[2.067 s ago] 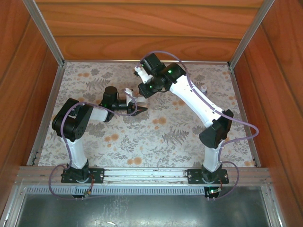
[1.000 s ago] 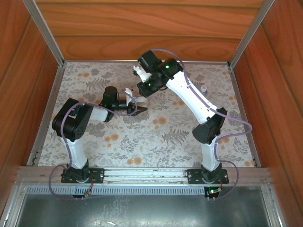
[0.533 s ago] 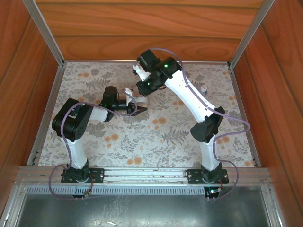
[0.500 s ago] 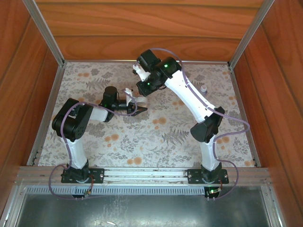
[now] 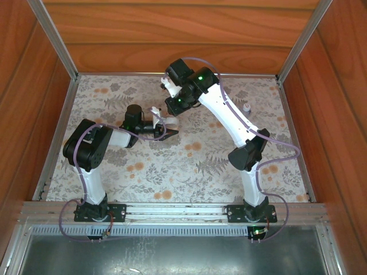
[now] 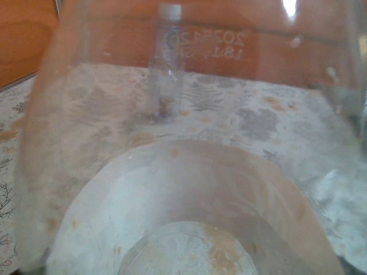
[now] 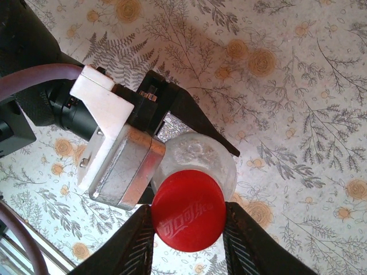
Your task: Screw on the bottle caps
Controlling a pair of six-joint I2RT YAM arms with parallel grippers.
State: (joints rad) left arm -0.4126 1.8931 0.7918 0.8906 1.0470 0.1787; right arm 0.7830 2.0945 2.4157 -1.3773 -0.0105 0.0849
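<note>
The red cap (image 7: 188, 210) sits on top of a clear bottle (image 7: 202, 156), pinched between the fingers of my right gripper (image 7: 188, 213), which is shut on it from above. My left gripper (image 5: 164, 132) holds that bottle (image 5: 170, 121) upright from the side, and one black finger (image 7: 200, 123) runs along its wall. In the left wrist view the held bottle (image 6: 183, 217) is blurred and very close. My right gripper (image 5: 173, 110) hangs directly over it. The second clear bottle (image 5: 246, 107) stands at the back right with a white cap (image 6: 170, 11) on top.
A floral cloth (image 5: 189, 166) covers the table. Wooden walls (image 5: 183, 34) and metal corner posts (image 5: 54, 40) enclose it on three sides. The left wrist's white camera mount (image 7: 103, 109) lies close beside the held bottle.
The right arm's elbow has swung left and toward the back, and its wrist has turned a little. Its gripper stays on the red cap. The left arm has not moved.
</note>
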